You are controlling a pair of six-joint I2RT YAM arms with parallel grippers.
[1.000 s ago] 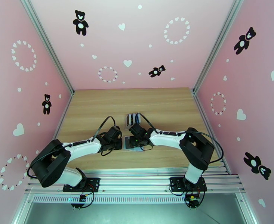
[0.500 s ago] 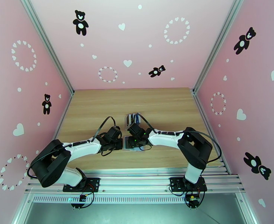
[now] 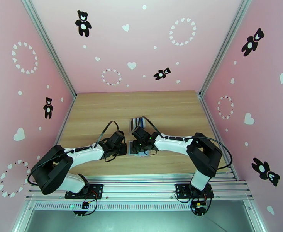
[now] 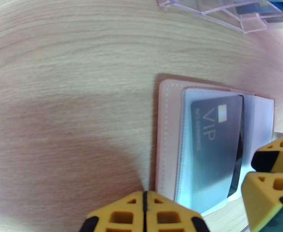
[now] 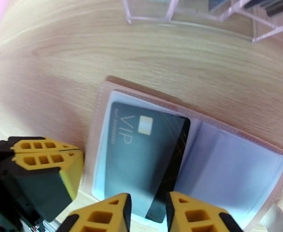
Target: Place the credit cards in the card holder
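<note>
Left pincer (image 4: 144,198) is closed beside the card holder (image 4: 165,144); right wrist view shows right pincer (image 5: 148,207) parted over the VIP card (image 5: 141,159).

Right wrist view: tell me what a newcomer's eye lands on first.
A dark VIP card lying on the left page of the open tan-pink card holder on the wooden table draws the eye first. The right gripper, jaws slightly apart, sits at the card's near edge; the shut left gripper is by the holder's near left corner. A clear slotted stand stands beyond.
</note>
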